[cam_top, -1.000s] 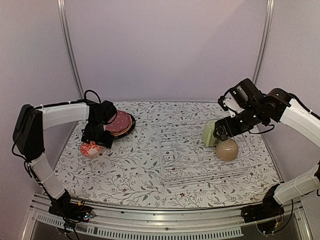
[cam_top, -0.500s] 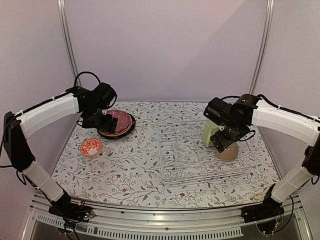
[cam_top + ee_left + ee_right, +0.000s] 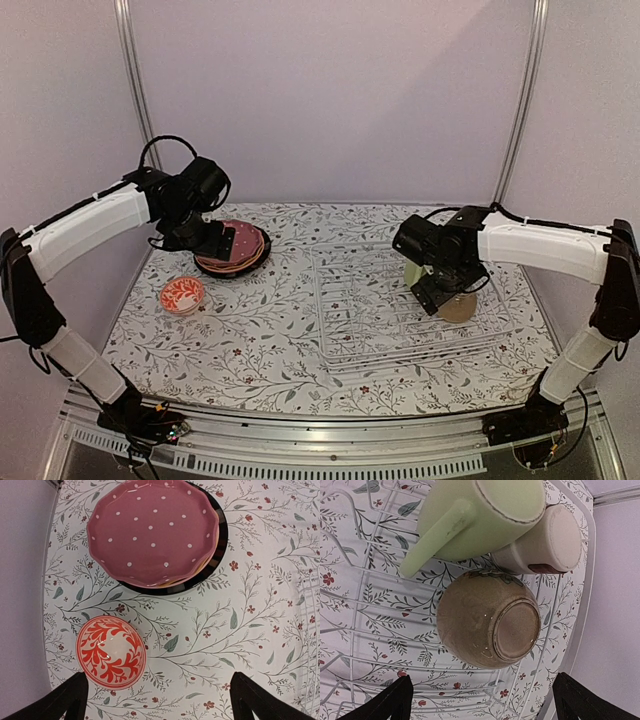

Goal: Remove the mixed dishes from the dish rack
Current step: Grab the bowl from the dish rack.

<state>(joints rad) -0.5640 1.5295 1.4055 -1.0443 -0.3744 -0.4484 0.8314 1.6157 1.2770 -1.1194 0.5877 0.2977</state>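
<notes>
The maroon dotted plate (image 3: 152,530) tops a stack with an orange edge and a dark rim (image 3: 220,535) on the cloth at the far left (image 3: 237,248). The white-and-red patterned bowl (image 3: 111,651) stands upright in front of it (image 3: 183,294). My left gripper (image 3: 160,702) hangs open and empty above them (image 3: 213,240). In the dish rack (image 3: 380,340) the tan bowl (image 3: 487,617) lies upside down beside the pale green cup (image 3: 480,515) and the small grey-white cup (image 3: 547,542). My right gripper (image 3: 482,702) is open above the tan bowl (image 3: 458,307), apart from it.
The rack's white wires and right rim (image 3: 582,600) run under and beside the tan bowl. Floral tablecloth (image 3: 260,340) covers the table between the stack and the rack. Metal frame posts (image 3: 135,100) stand at the back corners.
My left gripper rose away from the white-and-red bowl, which stays on the cloth, and moved back towards the plate stack. My right arm came down over the tan bowl.
</notes>
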